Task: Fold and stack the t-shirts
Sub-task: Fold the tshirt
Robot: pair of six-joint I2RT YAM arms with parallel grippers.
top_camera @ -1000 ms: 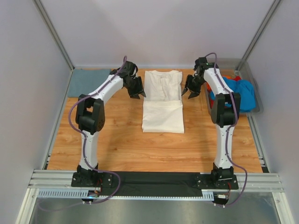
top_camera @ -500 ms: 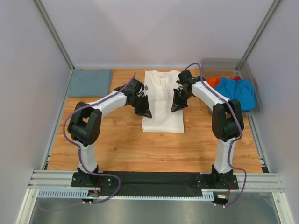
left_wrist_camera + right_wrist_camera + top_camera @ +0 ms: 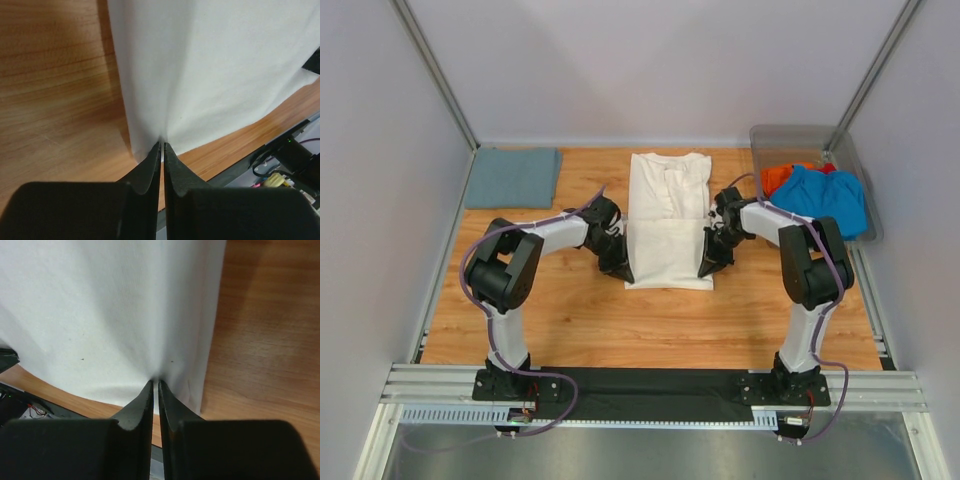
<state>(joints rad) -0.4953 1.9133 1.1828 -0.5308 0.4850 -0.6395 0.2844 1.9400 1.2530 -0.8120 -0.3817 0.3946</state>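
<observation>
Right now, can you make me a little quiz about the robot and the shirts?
1. True or false: the left pincer and the right pincer are each shut on the cream-white t-shirt.
2. Where is the bright blue t-shirt? A: in the clear bin. B: under the cream-white one. C: hanging from an arm.
3. What colour is the folded t-shirt lying alone at the far left?

Key: 1 true. 2 A. 3 grey-blue.
</observation>
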